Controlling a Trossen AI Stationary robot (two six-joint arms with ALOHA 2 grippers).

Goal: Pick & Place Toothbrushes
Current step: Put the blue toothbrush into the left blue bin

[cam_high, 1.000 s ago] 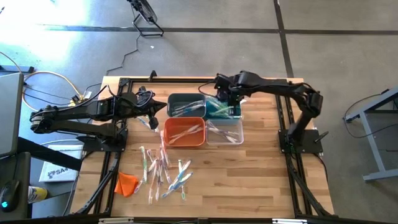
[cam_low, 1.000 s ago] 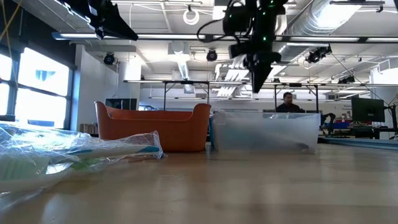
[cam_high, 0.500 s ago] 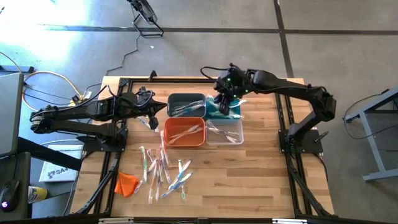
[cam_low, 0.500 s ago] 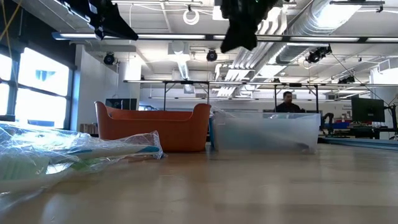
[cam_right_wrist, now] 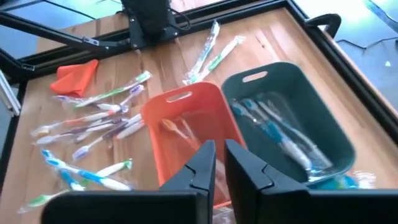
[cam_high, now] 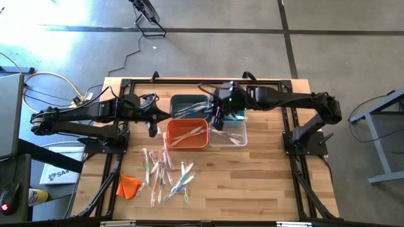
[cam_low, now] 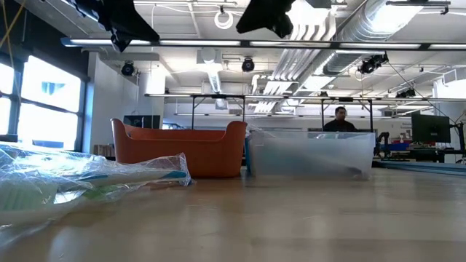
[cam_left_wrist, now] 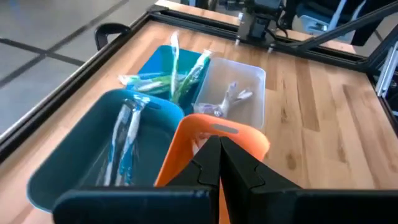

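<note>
Loose toothbrushes (cam_high: pixel 165 173): scattered on the bare table (cam_high: pixel 252 176) on the near side of the bins, most with long axes running roughly from near edge to far edge, a few slanted.
Two stray toothbrushes (cam_right_wrist: pixel 211 51): side by side on the wood beside the dark grey bin, axes nearly parallel.
Binned toothbrushes: several lie lengthwise in the dark grey bin (cam_high: pixel 189 106), orange bin (cam_high: pixel 187 133), teal bin (cam_left_wrist: pixel 163 67) and clear bin (cam_high: pixel 228 133).
Right gripper (cam_right_wrist: pixel 217 163): raised above the junction of the four bins, fingers nearly pressed together with a thin gap, nothing between them; the loose pile lies well apart from it.
Left gripper (cam_left_wrist: pixel 219 163): raised beside the orange bin's left end, fingers pressed together, empty; the loose pile lies near it, toward the table's near edge.
Orange cloth (cam_high: pixel 128 185): just left of the pile.
</note>
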